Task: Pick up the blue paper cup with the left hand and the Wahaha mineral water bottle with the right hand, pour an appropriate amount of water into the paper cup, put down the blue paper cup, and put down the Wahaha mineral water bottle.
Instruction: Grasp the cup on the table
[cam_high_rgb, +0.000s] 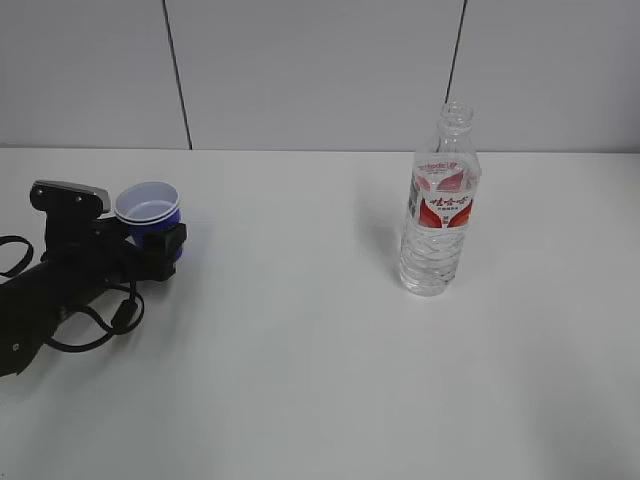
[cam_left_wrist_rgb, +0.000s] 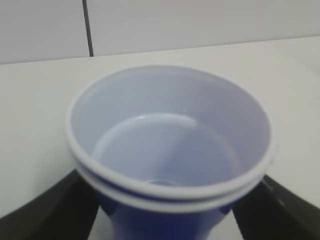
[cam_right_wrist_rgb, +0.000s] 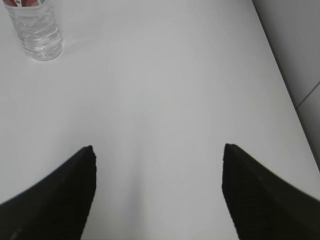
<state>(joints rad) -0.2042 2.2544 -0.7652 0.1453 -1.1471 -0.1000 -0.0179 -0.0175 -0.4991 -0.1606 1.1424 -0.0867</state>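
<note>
The blue paper cup (cam_high_rgb: 148, 212) stands at the left of the white table (cam_high_rgb: 300, 350), white inside with a doubled white rim. My left gripper (cam_high_rgb: 158, 242) is open around it. In the left wrist view the cup (cam_left_wrist_rgb: 170, 150) fills the frame, with the black fingers (cam_left_wrist_rgb: 55, 210) at its sides just under the rim and my left gripper (cam_left_wrist_rgb: 167, 205) around its body. The Wahaha mineral water bottle (cam_high_rgb: 440, 205) stands upright and uncapped at centre right. My right gripper (cam_right_wrist_rgb: 157, 147) is open and empty over bare table, with the bottle's base (cam_right_wrist_rgb: 39, 30) far off at upper left.
The table's far edge meets a grey panelled wall (cam_high_rgb: 320, 70). The table's far edge (cam_right_wrist_rgb: 280, 75) runs along the right of the right wrist view. The left arm's black cables (cam_high_rgb: 100, 325) loop on the table.
</note>
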